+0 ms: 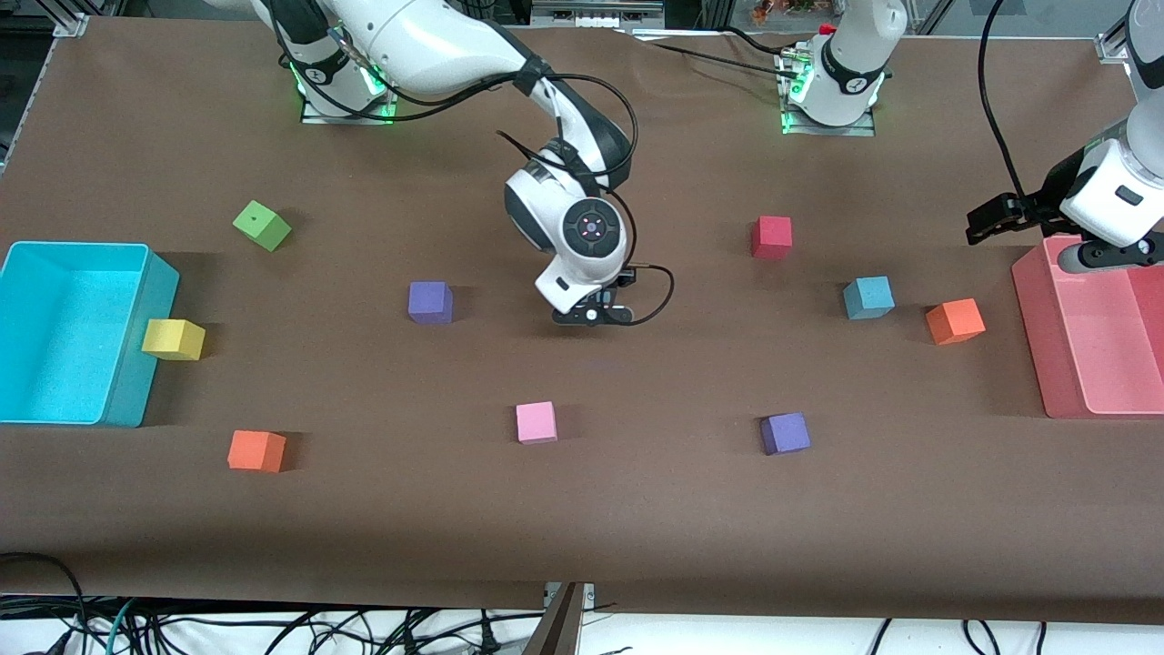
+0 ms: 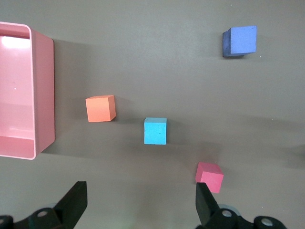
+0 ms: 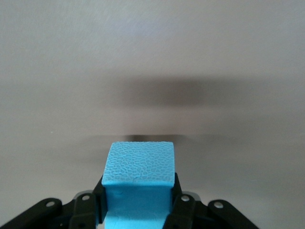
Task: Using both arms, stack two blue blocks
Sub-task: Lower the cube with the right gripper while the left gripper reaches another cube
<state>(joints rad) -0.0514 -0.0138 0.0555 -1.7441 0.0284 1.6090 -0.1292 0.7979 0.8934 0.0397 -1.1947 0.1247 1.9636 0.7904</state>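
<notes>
Brown cloth covers your table, coloured cubes scattered across it, a cyan bin [image 1: 55, 273] at the right arm's end and a pink bin [image 1: 1046, 337] at the left arm's end.

Right gripper [image 1: 593, 316]: over bare cloth mid-table, between the purple cube [image 1: 430, 302] and the red cube [image 1: 771, 237]. Its wrist view shows the fingers [image 3: 181, 205] clamped on a blue block [image 3: 138, 174], which is hidden under the wrist from the front camera. No contact with the cloth that you can confirm.

Second blue block [image 1: 867, 297]: resting on the cloth toward the left arm's end, just beside the orange cube [image 1: 955, 320], nearer the front camera than the red cube.

Left gripper [image 1: 1000, 218]: in the air over the pink bin's edge, jaws spread wide, empty, waiting.

Judgement: one block is picked and the carry is in hand. Your next move calls for bringing the held block over the resting one, squaring its faces, lowering, then releasing. Watch the orange cube close by.
</notes>
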